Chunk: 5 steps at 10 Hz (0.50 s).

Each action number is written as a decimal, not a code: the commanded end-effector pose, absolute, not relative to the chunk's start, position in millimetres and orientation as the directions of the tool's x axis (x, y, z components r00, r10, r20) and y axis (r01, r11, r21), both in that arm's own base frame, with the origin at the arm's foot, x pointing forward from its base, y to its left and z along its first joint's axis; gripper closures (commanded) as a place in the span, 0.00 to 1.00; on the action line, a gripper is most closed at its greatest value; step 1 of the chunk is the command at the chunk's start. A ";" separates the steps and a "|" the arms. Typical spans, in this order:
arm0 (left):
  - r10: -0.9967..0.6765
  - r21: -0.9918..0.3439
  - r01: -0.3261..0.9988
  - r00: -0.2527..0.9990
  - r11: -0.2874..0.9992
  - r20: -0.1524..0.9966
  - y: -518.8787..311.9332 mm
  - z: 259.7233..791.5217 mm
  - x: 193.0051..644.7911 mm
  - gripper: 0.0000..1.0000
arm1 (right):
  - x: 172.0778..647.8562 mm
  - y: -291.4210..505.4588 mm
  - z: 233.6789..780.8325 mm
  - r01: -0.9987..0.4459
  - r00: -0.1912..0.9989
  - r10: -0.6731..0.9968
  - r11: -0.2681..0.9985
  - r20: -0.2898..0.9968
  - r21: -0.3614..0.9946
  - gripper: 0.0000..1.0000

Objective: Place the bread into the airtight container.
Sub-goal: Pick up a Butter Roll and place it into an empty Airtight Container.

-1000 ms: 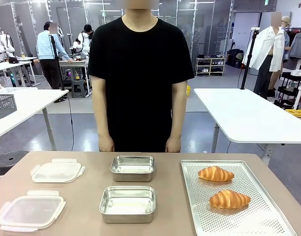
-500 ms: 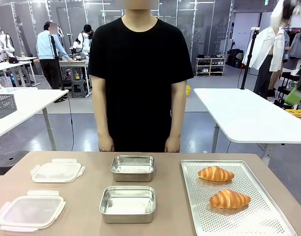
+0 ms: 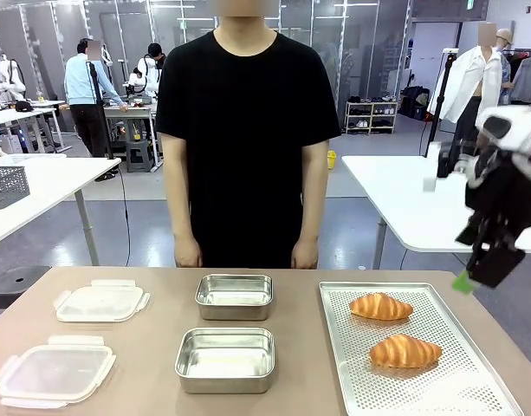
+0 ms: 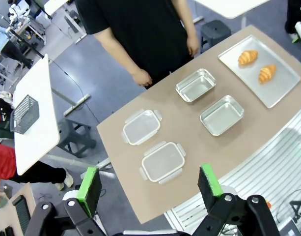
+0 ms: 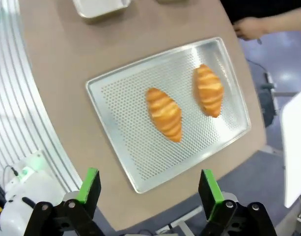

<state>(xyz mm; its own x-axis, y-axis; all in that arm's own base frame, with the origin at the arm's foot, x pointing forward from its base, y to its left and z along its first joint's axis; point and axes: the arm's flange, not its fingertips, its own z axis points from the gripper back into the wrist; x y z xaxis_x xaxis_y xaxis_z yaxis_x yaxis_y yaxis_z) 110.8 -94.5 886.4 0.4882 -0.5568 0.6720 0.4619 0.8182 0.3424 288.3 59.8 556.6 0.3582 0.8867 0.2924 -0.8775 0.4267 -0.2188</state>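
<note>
The left gripper (image 4: 148,182) hangs high over the table (image 4: 189,132), jaws spread wide with nothing between them. Everything on the table lies far below and ahead of it.

Farthest to the left of the right gripper lie two clear snap lids (image 3: 55,373), flat and loose. Between them and that gripper stand two empty metal containers (image 3: 225,359), one behind the other, tops open. Next comes the perforated tray (image 3: 438,390) with the two croissants (image 3: 405,350) on it, apart from each other.

The right gripper (image 3: 480,276) hovers in the air with its jaws fully apart and empty. The tray lies below it and a little to its left. In its wrist view the nearer croissant (image 5: 164,114) sits well below, almost straight ahead between the two fingers. The farther croissant (image 5: 208,90) lies just beyond it and off to one side.

The bread looks light, with a brittle, flaky crust over a soft inside. It should lift with little effort but will probably dent or shed flakes under a hard squeeze. The best hold seems to be across the thick middle, pads on the two long flanks, closing gently. The tapered ends would likely slip out or snap. The open jaws look ample to straddle it, and the pads should come down low beside the flanks without scraping the tray.
</note>
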 end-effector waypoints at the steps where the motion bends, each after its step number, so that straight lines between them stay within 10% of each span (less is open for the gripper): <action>1: -0.557 0.343 0.467 0.469 0.815 0.686 -96.2 888.6 100.0 0.00 | 300.5 51.1 535.0 -0.909 0.324 0.897 0.383 0.300 -0.163 0.00; 5: -0.557 0.343 0.467 0.469 0.815 0.686 -96.2 888.6 100.0 0.00 | 319.5 47.9 494.8 -0.905 0.390 0.884 0.420 0.259 -0.071 0.00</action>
